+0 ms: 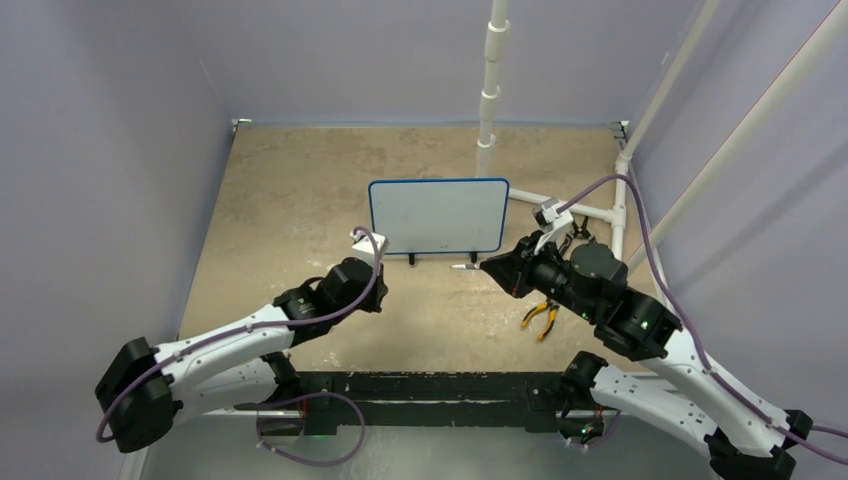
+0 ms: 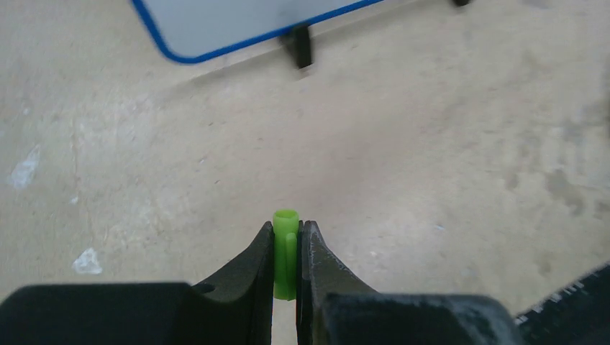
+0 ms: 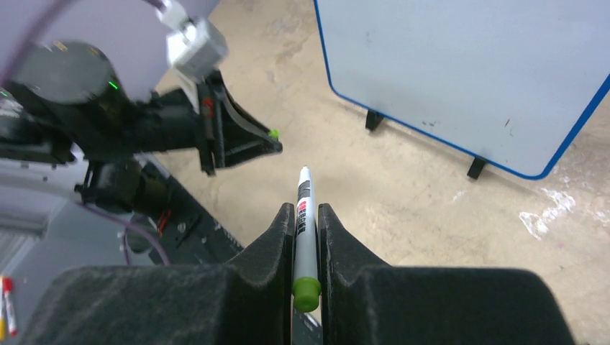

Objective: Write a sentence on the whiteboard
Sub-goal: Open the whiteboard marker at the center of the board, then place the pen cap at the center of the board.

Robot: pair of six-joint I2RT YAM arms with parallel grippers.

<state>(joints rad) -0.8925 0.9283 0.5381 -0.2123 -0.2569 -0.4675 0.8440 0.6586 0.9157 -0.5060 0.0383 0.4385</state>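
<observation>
Tan tabletop (image 1: 290,200) underlies both arms. Nearest, the left gripper (image 2: 288,226) pinches a green marker cap (image 2: 285,251) and the right gripper (image 3: 306,210) clamps a white marker (image 3: 306,237). Beyond them, the whiteboard (image 1: 438,215) stands upright mid-table.

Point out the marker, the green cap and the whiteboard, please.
marker (image 3: 305,212): right wrist view, on the labelled part of its barrel.
green cap (image 2: 285,248): left wrist view, on the side of the cap.
whiteboard (image 1: 438,214): top external view, on the middle of its white face.
</observation>
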